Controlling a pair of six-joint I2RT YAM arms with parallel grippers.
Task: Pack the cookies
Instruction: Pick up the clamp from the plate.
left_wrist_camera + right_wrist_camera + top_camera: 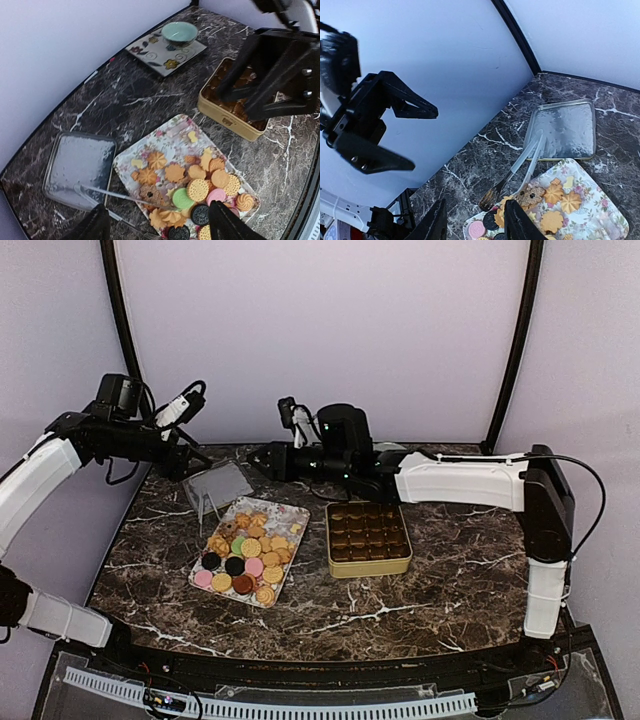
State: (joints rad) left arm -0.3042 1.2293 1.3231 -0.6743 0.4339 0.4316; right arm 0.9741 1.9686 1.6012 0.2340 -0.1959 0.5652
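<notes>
**Both end effectors empty above the tongs and cookies**

The left end effector [160, 226] hangs high over the flowered tray [165, 142] with its fingers spread wide and nothing between them. The right end effector [476, 226] is part open and also empty, pointing toward the back left corner of the counter [135, 95].

The cookies [200, 190] are heaped on the tray, just left of the gold tin [225, 117]. Clear tongs [125, 197] lie from the clear lid [77, 165] onto the tray's edge.

The step in hand is probably fetching the tongs. It would go best with a grip near the joined end over the lid, coming straight down so that the arms of the tongs do not skid or sweep biscuits off the tray. The two arms should also keep apart, as they are crowding the same corner.

From the left wrist, the right end effector blocks most of the tin's inside. From above, the compartments look dark, so I cannot tell whether any are filled. Both wrist views cut off the near end of the tray. The tongs' tips are hard to make out against the pattern.
</notes>
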